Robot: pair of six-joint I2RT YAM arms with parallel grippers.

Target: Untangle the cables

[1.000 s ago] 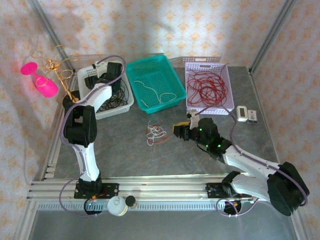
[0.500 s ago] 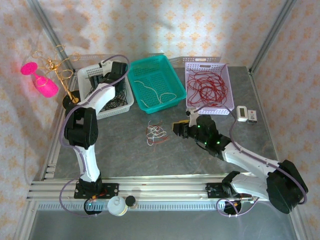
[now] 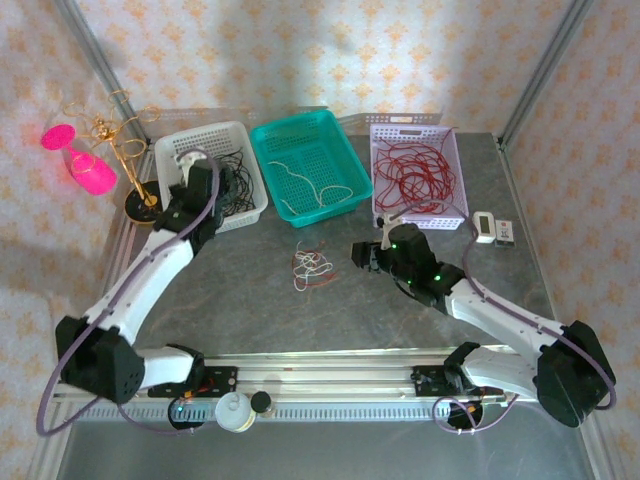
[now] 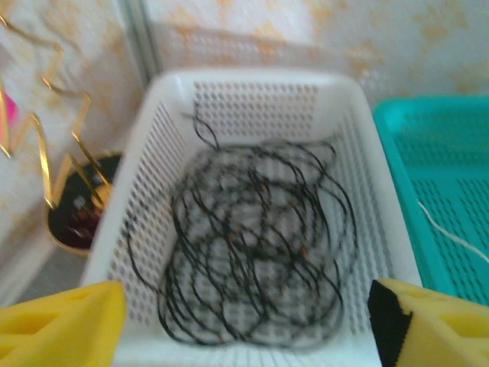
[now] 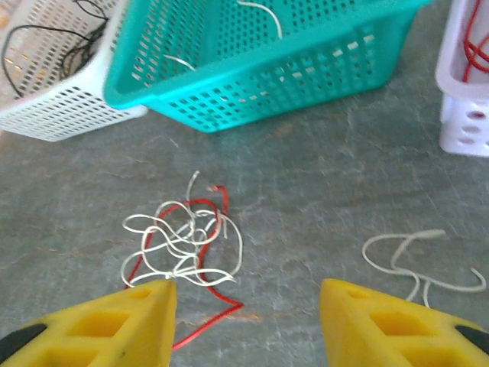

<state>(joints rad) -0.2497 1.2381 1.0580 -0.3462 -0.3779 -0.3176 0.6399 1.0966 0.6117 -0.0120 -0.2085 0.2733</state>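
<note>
Along the far edge of the grey surface [image 3: 250,320] stand a white basket [image 4: 252,76] of black cables [image 4: 252,237], a teal basket [image 3: 295,120] with one white strand [image 3: 305,185], and a lilac basket [image 3: 410,127] of red cables [image 3: 415,175]. The left tool [image 4: 246,306] hangs over the white basket, jaws wide apart and empty. The right tool [image 5: 246,294], also apart and empty, faces the red-and-white clump [image 5: 183,237] mid-surface. Light, limp and springy by its look, the clump is best taken by a free end or outer loop. Its crossings are too fine to trace, and the black coil is blurred.
</note>
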